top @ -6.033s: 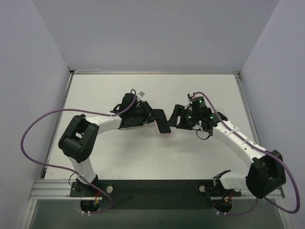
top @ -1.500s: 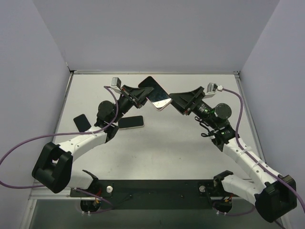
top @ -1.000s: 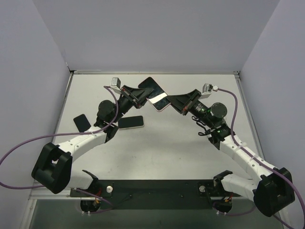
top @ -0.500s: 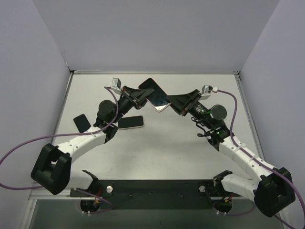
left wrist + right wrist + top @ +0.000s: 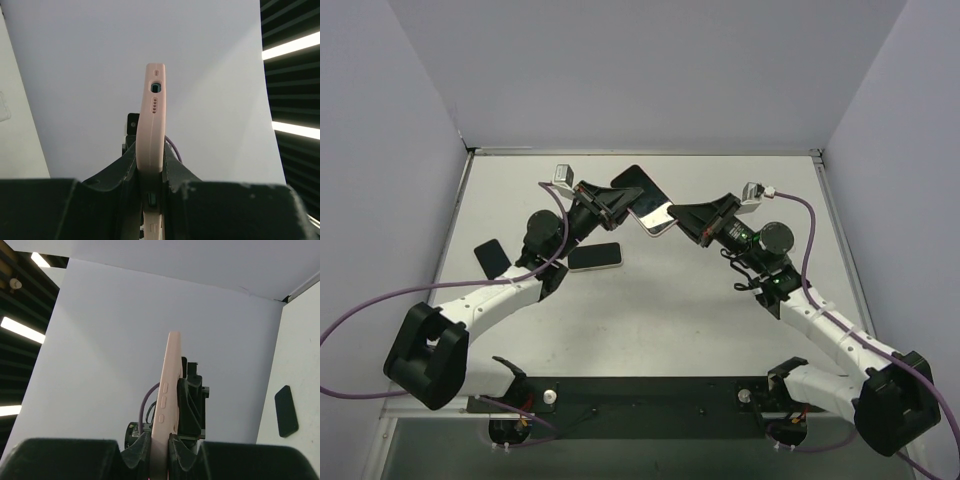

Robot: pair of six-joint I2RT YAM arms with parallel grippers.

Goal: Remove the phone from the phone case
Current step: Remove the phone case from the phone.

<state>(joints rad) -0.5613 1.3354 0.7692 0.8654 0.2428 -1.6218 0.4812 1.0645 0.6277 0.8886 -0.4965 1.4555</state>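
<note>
Case: pink phone case, phone seated inside, held aloft toward 12 o'clock.
Left gripper: jaws pinching its 9 o'clock edge.
Right gripper: jaws pinching its 3 o'clock edge.
Table: pale, two flat dark slabs at 9 o'clock.
Walls: plain lilac.

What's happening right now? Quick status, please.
Left gripper and right gripper both shut on the pink phone case, held above the table. Phone not yet out. Nothing blocking.
</note>
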